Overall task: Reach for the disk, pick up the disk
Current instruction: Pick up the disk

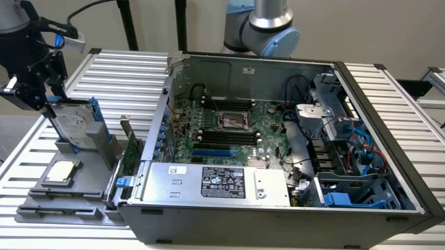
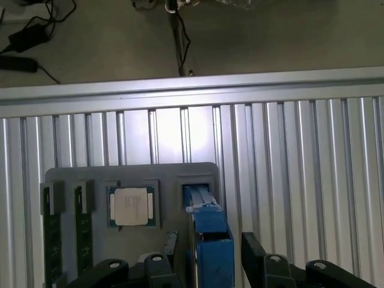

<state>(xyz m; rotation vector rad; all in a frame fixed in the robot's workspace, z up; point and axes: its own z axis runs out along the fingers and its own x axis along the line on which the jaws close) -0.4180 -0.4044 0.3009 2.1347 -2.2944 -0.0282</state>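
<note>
Gripper [image 2: 210, 241] sits directly over the disk [image 2: 211, 267], jaws spread wide. In the wrist view one black finger [image 2: 171, 245] is on each flank of the blue carrier, with a narrow gap on both sides, so nothing is pinched. In the exterior view the gripper [image 1: 52, 99] is at the far left of the exterior view, its fingers reaching down around the top edge of the disk [image 1: 73, 124]. The disk stands upright on edge in a slot of the grey holder tray [image 1: 41, 200]. Its white label faces the exterior camera, and the print cannot be read. The square silver chip [image 2: 132, 207] lies flat in a recess of the same tray, just beside the disk slot, and two memory sticks [image 2: 51, 240] lie further along. A green card [image 1: 129, 148] stands between the tray and the open computer case [image 1: 278, 229]. Inside the case, the silver power supply [image 1: 215, 183] carries a black label whose text cannot be made out. Everything rests on a slatted aluminium table [image 1: 125, 73].
</note>
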